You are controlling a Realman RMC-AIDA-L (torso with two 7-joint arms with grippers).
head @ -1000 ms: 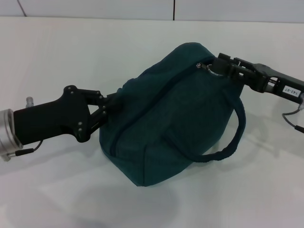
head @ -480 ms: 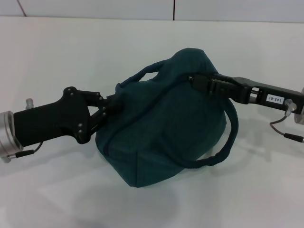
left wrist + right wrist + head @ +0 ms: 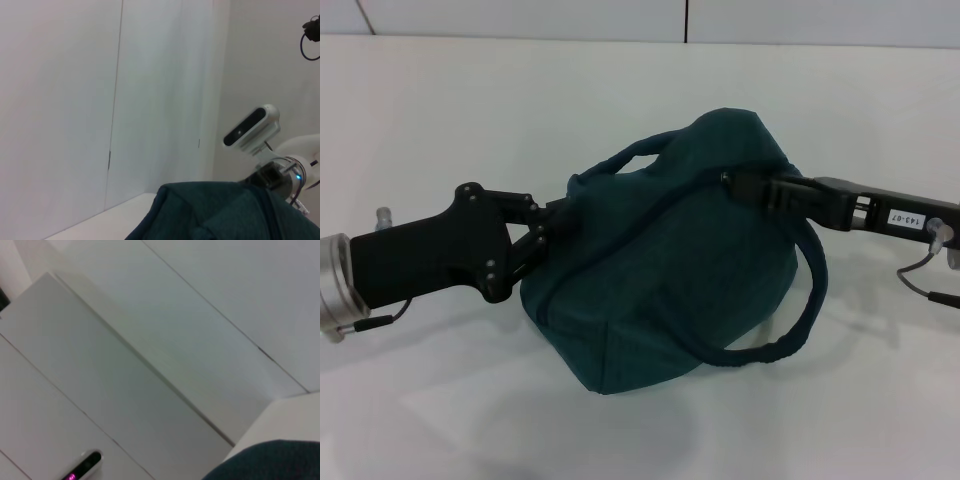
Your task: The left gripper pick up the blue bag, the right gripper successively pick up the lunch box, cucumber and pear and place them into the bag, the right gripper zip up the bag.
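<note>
Blue bag (image 3: 660, 280) on white table (image 3: 470, 120), end effectors at both ends

I've got the blue bag (image 3: 660, 270) sitting on the white worktop, about mid-way across it, well clear of the far edge. It's dark teal fabric, bulging and rounded, its top humped up and leaning to my right. The zip line runs diagonally across the upper face and looks closed along the stretch I can see. One loop handle droops down the right side toward the worktop; the other arches up at the far left of the top. I see nothing of the contents.
</note>
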